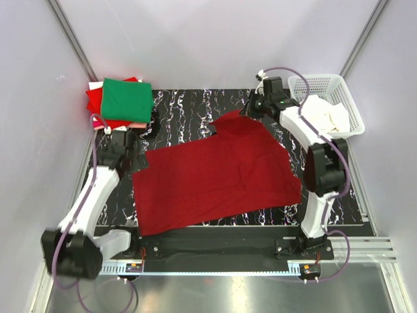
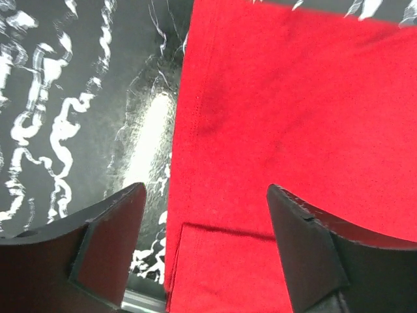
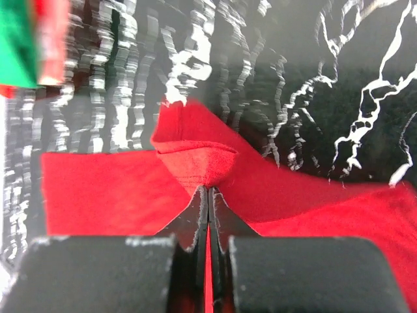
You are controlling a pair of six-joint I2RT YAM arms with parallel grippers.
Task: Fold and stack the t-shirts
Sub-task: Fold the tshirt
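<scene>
A dark crimson t-shirt [image 1: 215,176] lies spread on the black marbled mat [image 1: 189,104]. My left gripper [image 1: 139,160] hovers over its left edge, open. In the left wrist view the left gripper [image 2: 205,189] straddles the shirt's [image 2: 293,117] hem, where a folded-over corner shows, with nothing pinched. My right gripper [image 1: 251,112] is at the shirt's far corner. In the right wrist view the right gripper [image 3: 208,190] is shut on a raised fold of the cloth [image 3: 195,160]. Folded t-shirts are stacked at the back left, a green one [image 1: 127,98] on top of a bright red one [image 1: 96,99].
A white lattice basket [image 1: 345,98] holding white cloth [image 1: 326,114] stands at the back right, just beside the right arm. The enclosure's pale walls close in on both sides. The green stack's edge [image 3: 16,39] shows at the top left of the right wrist view.
</scene>
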